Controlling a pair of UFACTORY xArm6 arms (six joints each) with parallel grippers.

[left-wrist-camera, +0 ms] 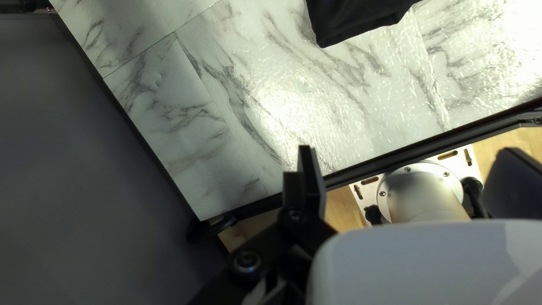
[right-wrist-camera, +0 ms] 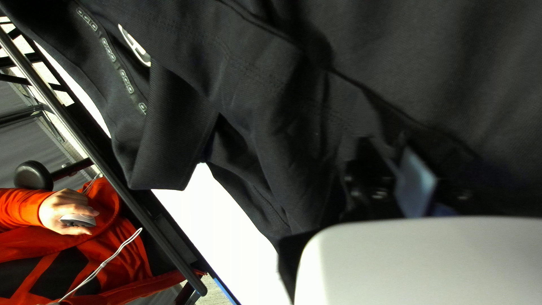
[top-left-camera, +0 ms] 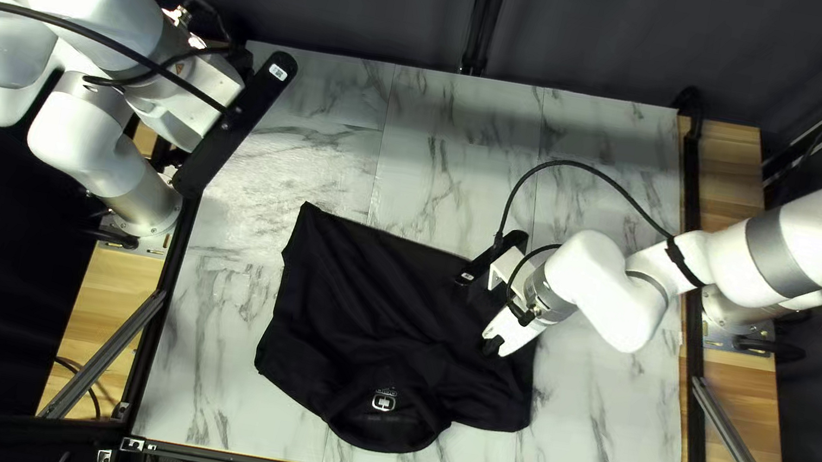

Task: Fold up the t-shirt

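Observation:
A black t-shirt (top-left-camera: pixel 379 325) lies crumpled on the marble table (top-left-camera: pixel 457 148), its collar with a white label toward the near edge. My right gripper (top-left-camera: pixel 496 346) is pressed into the shirt's right edge. In the right wrist view its fingers (right-wrist-camera: pixel 372 169) stand close together, buried in a raised fold of the t-shirt (right-wrist-camera: pixel 262 84), and grip the cloth. My left gripper (top-left-camera: pixel 270 77) hangs high over the table's far left corner, open and empty. One of its fingers (left-wrist-camera: pixel 307 169) shows, with a corner of the t-shirt (left-wrist-camera: pixel 347 21) far ahead.
Wooden strips (top-left-camera: pixel 107 298) and black frame rails (top-left-camera: pixel 693 375) border the table on both sides. A cable (top-left-camera: pixel 593 173) loops over the right wrist. Beyond the near edge a person's hand (right-wrist-camera: pixel 63 209) in an orange sleeve rests on a mouse.

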